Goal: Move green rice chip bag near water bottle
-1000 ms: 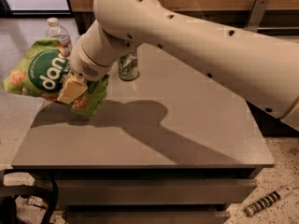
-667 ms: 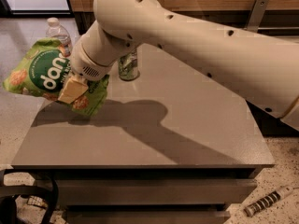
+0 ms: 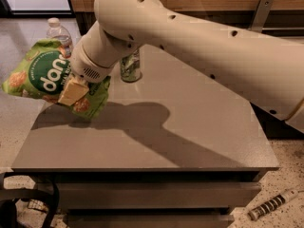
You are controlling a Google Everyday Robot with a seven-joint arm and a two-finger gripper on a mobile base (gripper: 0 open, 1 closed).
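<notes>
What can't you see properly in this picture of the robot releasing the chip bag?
All in the camera view:
- water bottle: its lower part is hidden behind the green rice chip bag.
- green can: its top is hidden by the arm.
- gripper, opening on the bag at the table's left edge: its far finger is hidden behind the bag.
- arm: cut off by the right edge.

The gripper is releasing the chip bag above the table's left edge; water bottle behind it, can right
</notes>
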